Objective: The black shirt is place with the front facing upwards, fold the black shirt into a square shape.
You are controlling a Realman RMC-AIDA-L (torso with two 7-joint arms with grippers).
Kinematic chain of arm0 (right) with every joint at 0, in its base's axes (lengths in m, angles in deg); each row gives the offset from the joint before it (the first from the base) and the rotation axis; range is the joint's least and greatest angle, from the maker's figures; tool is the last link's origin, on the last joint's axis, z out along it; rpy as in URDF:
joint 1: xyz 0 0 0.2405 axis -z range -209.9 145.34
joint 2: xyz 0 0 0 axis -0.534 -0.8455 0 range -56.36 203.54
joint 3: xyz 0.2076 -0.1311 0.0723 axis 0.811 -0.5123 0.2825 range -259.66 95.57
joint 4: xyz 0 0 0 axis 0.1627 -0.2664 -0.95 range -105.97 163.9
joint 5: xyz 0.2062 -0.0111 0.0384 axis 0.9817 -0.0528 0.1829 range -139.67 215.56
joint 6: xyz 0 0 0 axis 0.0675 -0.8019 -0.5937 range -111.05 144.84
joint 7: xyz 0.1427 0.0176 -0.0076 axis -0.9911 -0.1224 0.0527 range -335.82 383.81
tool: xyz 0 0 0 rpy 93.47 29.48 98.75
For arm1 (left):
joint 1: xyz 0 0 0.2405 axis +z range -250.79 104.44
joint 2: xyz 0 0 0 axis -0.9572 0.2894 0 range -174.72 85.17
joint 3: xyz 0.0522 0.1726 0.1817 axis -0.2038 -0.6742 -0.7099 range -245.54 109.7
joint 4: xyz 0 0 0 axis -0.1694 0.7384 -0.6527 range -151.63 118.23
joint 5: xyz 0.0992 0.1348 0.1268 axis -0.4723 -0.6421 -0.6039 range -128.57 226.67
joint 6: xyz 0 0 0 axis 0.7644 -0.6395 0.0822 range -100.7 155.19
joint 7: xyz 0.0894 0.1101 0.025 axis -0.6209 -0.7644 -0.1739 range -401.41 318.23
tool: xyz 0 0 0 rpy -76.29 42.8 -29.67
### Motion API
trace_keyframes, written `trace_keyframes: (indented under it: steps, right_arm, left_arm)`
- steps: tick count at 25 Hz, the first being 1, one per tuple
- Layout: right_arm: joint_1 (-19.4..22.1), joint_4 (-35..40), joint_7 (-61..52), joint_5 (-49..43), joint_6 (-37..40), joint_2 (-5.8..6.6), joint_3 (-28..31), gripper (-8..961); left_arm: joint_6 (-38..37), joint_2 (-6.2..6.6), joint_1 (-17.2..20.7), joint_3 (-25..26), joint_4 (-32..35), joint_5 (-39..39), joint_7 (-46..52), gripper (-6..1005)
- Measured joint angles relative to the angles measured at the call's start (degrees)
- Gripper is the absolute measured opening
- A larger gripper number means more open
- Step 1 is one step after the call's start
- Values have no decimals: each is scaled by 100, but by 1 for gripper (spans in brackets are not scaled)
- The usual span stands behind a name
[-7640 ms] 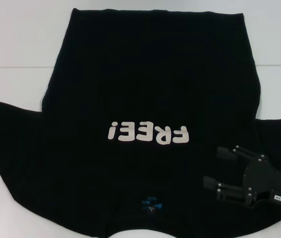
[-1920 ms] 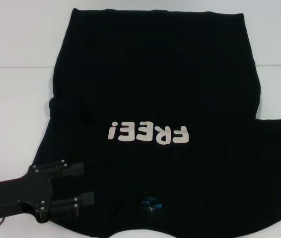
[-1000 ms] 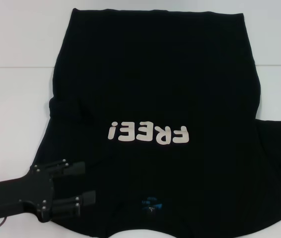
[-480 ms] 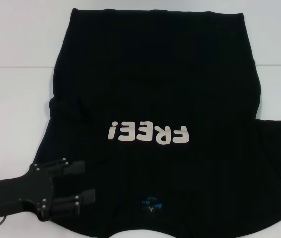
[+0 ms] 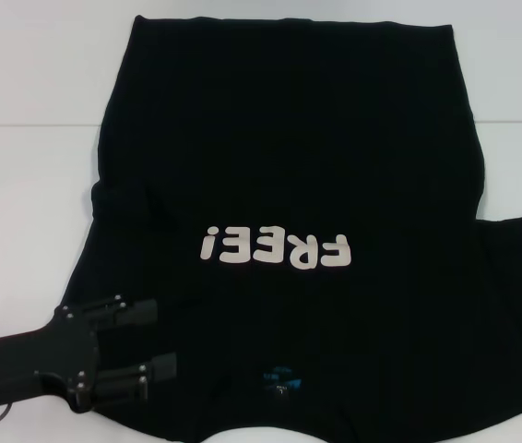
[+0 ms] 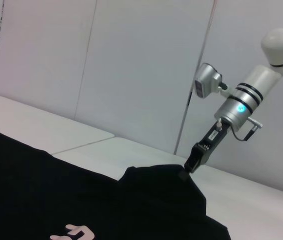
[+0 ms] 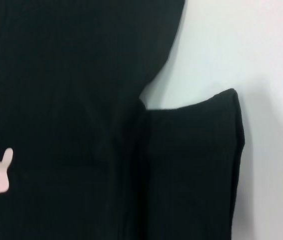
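Note:
The black shirt [image 5: 289, 157] lies flat on the white table, front up, with its white "FREE!" letters [image 5: 275, 249] reading upside down and a blue neck label [image 5: 279, 378] near the front edge. My left gripper [image 5: 157, 340] rests open over the shirt's near-left shoulder, nothing between its fingers. The head view does not show my right gripper. In the left wrist view, the right gripper [image 6: 190, 164] pinches the tip of the right sleeve [image 6: 156, 180] and holds it raised in a peak. The right wrist view shows that sleeve [image 7: 191, 150] beside the shirt's body.
White table [image 5: 21, 185] shows to the left, right and far side of the shirt, with a seam line running across it. Pale wall panels [image 6: 131, 60] stand behind the table in the left wrist view.
The right sleeve, earlier bunched at the right edge with a dark fingertip showing, now stretches up and outward to the picture's right edge. My left gripper has opened and moved in over the shirt.

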Motion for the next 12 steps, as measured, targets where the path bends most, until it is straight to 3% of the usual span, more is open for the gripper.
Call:
trace_keyframes:
  steps: [12]
  right_arm:
    - [-277, 553, 100, 116, 299, 5, 164, 42]
  left_arm:
    - [28, 8, 14, 0, 2, -27, 32, 767]
